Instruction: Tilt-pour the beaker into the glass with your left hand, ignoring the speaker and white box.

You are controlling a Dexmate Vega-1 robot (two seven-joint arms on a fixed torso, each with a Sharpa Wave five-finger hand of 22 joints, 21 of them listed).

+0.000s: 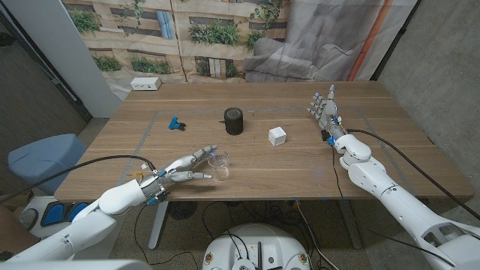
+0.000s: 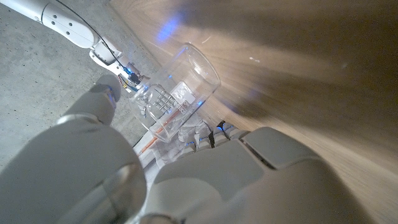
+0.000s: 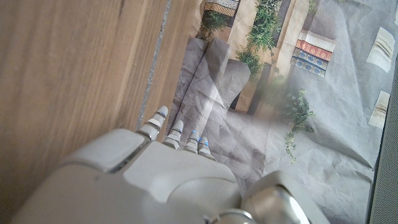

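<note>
Beaker [image 1: 217, 158] at open left hand [image 1: 182, 169] fingers [image 1: 201, 154] near table's front edge [image 1: 247, 196].

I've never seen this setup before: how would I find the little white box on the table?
Start at the wooden table and find the black cylindrical speaker near its middle. Toward the robot's right hand, a little nearer the robot, sits the white box. It is the only small white cube on the tabletop, unlike the dark round speaker.

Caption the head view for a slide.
Left hand reaching the beaker; right hand raised, fingers spread.
</note>
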